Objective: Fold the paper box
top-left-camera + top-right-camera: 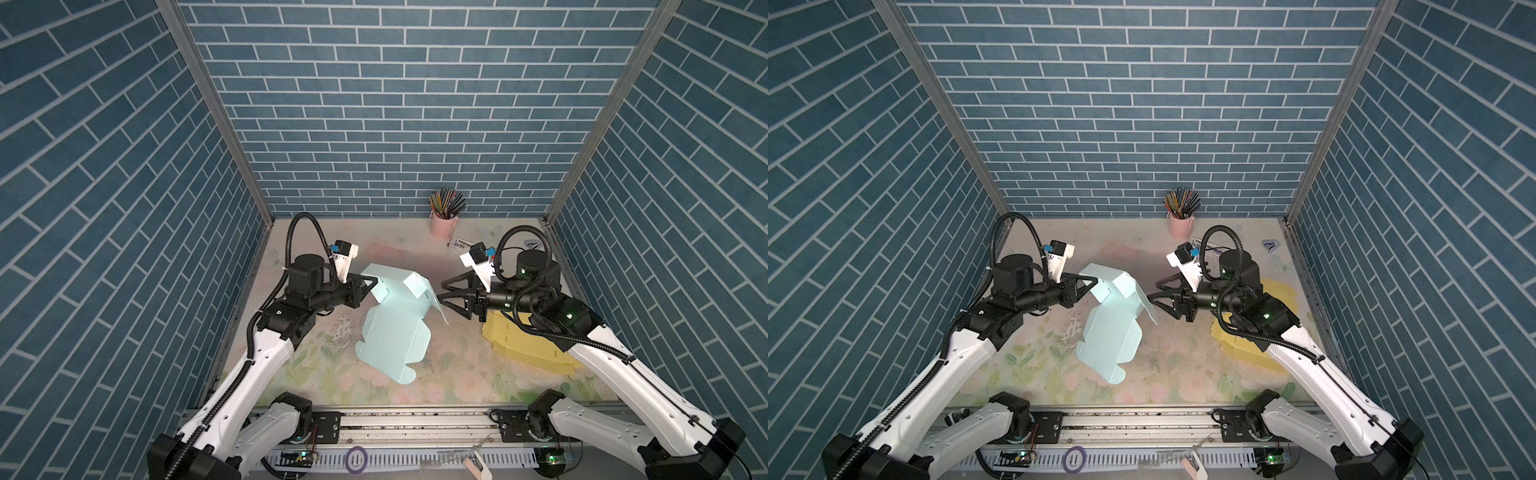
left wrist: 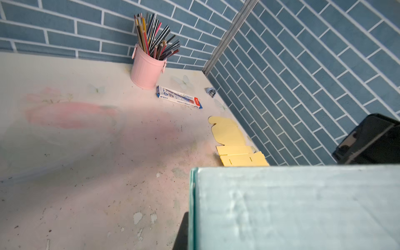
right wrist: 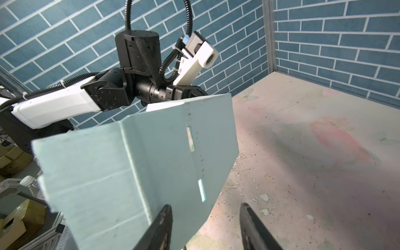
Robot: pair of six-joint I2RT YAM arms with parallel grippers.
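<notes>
A pale blue paper box [image 1: 395,328] [image 1: 1111,332], partly folded, is held up over mid-table with its far panels raised. My left gripper [image 1: 369,282] [image 1: 1090,284] is shut on the raised far-left panel. That panel [image 2: 292,205] covers the lower right of the left wrist view and hides the jaws, apart from a dark sliver of finger [image 2: 184,229]. My right gripper [image 1: 442,291] [image 1: 1154,291] stands open at the edge of the box's right flap. In the right wrist view the slotted flap [image 3: 151,162] reaches in between the gripper's [image 3: 205,216] spread fingers, unclamped.
A pink bucket of pencils [image 1: 444,224] [image 2: 147,69] stands at the back wall, with a small blue-and-white carton [image 2: 179,97] beside it. Flat yellow cardboard [image 1: 523,345] [image 2: 240,158] lies under my right arm. Blue brick walls enclose three sides.
</notes>
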